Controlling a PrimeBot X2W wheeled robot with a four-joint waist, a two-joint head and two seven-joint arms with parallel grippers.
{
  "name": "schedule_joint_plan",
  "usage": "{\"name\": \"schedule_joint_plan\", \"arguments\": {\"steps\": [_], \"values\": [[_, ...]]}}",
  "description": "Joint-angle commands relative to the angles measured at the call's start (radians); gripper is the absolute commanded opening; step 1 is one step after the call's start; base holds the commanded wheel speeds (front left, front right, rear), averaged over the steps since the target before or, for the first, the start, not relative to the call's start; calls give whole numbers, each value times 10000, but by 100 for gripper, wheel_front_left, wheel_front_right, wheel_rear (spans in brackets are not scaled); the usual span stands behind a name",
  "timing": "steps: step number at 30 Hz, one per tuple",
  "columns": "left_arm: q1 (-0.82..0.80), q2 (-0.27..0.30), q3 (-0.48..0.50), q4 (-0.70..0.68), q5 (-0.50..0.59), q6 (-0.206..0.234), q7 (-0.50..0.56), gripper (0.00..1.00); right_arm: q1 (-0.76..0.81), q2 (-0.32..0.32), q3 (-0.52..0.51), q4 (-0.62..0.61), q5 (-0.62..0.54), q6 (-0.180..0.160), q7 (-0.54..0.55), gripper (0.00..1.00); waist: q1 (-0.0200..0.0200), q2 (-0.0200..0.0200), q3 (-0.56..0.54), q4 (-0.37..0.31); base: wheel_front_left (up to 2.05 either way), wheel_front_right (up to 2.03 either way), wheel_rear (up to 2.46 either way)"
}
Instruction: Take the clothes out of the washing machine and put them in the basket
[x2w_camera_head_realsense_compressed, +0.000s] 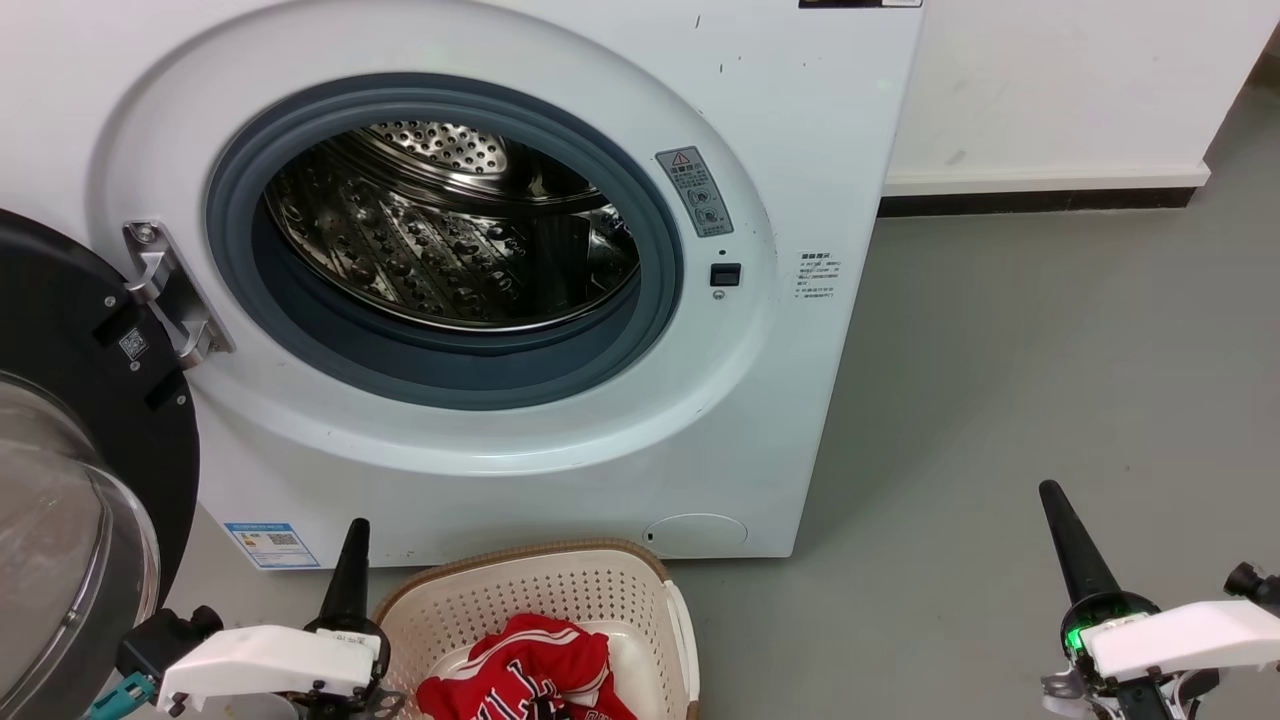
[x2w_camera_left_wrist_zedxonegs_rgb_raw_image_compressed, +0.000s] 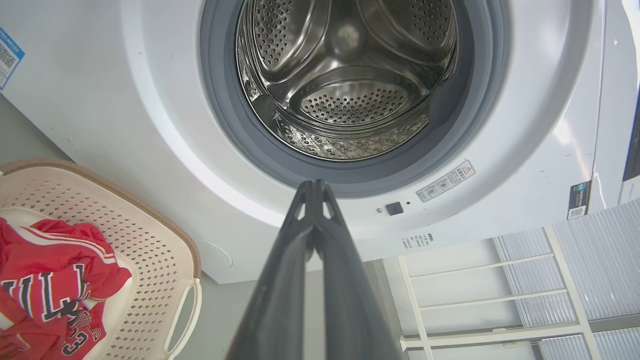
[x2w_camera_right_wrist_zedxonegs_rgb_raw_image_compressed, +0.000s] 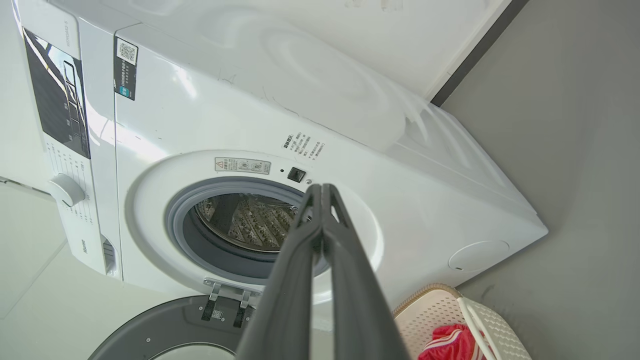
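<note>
The large white front-loading washing machine (x2w_camera_head_realsense_compressed: 780, 150) stands with its black-framed glass door (x2w_camera_head_realsense_compressed: 60, 450) swung open, and its perforated steel drum (x2w_camera_head_realsense_compressed: 450, 250) looks empty. The cream plastic brown-rimmed basket (x2w_camera_head_realsense_compressed: 530, 549) sits on the grey floor (x2w_camera_head_realsense_compressed: 1000, 400) near the machine's front bottom edge, with the red jersey clothes (x2w_camera_head_realsense_compressed: 530, 670) heaped inside. The left gripper (x2w_camera_head_realsense_compressed: 355, 540) and the right gripper (x2w_camera_head_realsense_compressed: 1055, 510) both have fingers pressed together, holding nothing. The grey seal (x2w_camera_head_realsense_compressed: 440, 370) hides the drum's lowest front part, so a garment may be forgotten there. The left arm (x2w_camera_head_realsense_compressed: 265, 660) may also knock the door.
</note>
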Motion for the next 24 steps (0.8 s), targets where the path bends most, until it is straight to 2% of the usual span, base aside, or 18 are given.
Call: {"name": "schedule_joint_plan", "arguments": {"steps": [1,24], "values": [[-208,11,48,-36,-230,-78,52,0,-227,-61,-32,9,274,2,14,0,0,0,2,1,0,0,0],[-551,1,254,247,-2394,-292,522,0,-682,-31,-170,608,2445,1,146,0,0,0,49,27,0,0,0]]}}
